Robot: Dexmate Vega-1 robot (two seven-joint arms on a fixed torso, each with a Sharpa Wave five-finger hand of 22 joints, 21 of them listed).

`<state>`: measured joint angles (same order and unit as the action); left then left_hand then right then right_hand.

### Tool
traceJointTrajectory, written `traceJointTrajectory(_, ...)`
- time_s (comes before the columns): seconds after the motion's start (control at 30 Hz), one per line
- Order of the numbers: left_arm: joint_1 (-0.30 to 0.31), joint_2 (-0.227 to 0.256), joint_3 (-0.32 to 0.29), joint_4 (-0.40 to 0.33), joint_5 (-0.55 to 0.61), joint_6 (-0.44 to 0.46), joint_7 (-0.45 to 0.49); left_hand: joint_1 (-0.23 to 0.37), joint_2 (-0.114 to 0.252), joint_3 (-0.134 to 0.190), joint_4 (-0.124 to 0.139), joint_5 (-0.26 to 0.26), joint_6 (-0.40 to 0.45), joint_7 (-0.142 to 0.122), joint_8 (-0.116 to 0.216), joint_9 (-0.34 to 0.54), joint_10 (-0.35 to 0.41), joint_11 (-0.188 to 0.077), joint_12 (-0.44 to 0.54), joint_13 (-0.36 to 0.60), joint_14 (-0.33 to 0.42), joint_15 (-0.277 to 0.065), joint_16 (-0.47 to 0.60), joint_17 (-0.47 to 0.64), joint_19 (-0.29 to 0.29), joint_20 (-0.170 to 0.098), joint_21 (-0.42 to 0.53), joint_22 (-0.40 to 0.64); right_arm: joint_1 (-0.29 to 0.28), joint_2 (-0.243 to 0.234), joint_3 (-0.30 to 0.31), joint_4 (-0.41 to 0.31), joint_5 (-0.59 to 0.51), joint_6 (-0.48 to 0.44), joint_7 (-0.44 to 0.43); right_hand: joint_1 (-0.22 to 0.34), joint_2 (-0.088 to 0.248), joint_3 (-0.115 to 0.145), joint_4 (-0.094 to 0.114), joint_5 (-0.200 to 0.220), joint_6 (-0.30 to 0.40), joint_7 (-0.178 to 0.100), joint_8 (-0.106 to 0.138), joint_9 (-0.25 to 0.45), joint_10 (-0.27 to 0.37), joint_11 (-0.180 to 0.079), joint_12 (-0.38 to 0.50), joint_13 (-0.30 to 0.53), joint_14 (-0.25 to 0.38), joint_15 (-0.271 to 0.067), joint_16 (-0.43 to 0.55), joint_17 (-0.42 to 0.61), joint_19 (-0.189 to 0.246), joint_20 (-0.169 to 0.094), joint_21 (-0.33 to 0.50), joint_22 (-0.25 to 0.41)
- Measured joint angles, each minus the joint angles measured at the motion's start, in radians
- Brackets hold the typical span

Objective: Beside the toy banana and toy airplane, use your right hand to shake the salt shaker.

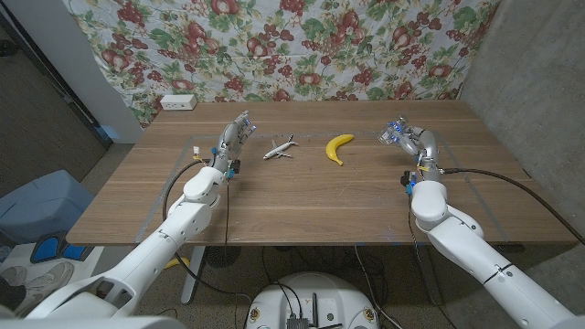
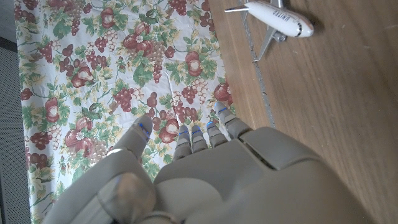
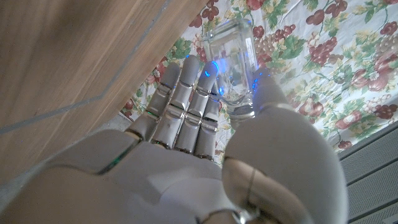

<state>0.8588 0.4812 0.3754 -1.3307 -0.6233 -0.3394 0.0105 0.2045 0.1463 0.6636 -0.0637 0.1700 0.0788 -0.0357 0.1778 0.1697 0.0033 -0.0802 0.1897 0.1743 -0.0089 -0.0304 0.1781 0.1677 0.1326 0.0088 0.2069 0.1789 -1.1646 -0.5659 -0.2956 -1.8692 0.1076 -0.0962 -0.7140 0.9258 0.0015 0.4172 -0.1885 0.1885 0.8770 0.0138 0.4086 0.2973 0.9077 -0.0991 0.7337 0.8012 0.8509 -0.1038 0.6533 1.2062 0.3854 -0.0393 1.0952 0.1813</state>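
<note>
Head view puts your right hand (image 1: pixel 409 139) at the table's right side, right of the toy banana (image 1: pixel 339 147) and toy airplane (image 1: pixel 279 148). Its fingers (image 3: pixel 186 99) and thumb clasp the clear salt shaker (image 3: pixel 231 59). Your left hand (image 1: pixel 232 139) waits left of the airplane, fingers straight, holding nothing.

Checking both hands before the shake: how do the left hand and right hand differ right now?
The right hand grips the clear salt shaker between thumb and fingers; the left hand holds nothing, its fingers straight and apart. The left hand is close to the toy airplane; the right hand is farther from the toy banana, which lies between it and the plane. Both reach toward the flowered cloth at the table's far side.
</note>
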Motion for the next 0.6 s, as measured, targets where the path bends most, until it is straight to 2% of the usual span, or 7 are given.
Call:
traceJointTrajectory(0.23,0.001,0.001,-0.002,0.0,-0.002,-0.002,0.0,0.0,0.0,0.0,0.0,0.0,0.0,0.0,0.0,0.0,0.0,0.0,0.0,0.0,0.0,0.0,0.0,0.0,0.0,0.0,0.0,0.0,-0.003,0.048,0.007,0.015,0.0,0.025,-0.05,0.007,-0.007,0.0,0.0,0.0,0.0,0.0,0.0,0.0,0.0,0.0,0.0,-0.005,0.007,-0.007,0.0,0.005,0.0,0.0,0.008,0.0)
traceJointTrajectory(0.6,0.001,0.002,-0.005,0.007,-0.006,-0.007,-0.008,0.0,0.0,0.0,0.0,0.0,0.0,0.0,0.0,0.0,0.0,0.0,0.0,0.0,0.0,0.0,0.0,0.0,0.0,0.0,0.0,0.0,0.001,0.062,0.007,0.027,-0.005,0.049,-0.056,0.007,-0.007,0.0,0.0,-0.003,0.0,0.0,0.0,0.0,0.0,0.0,0.0,-0.002,0.007,-0.007,0.0,0.002,0.0,0.0,0.008,0.0)
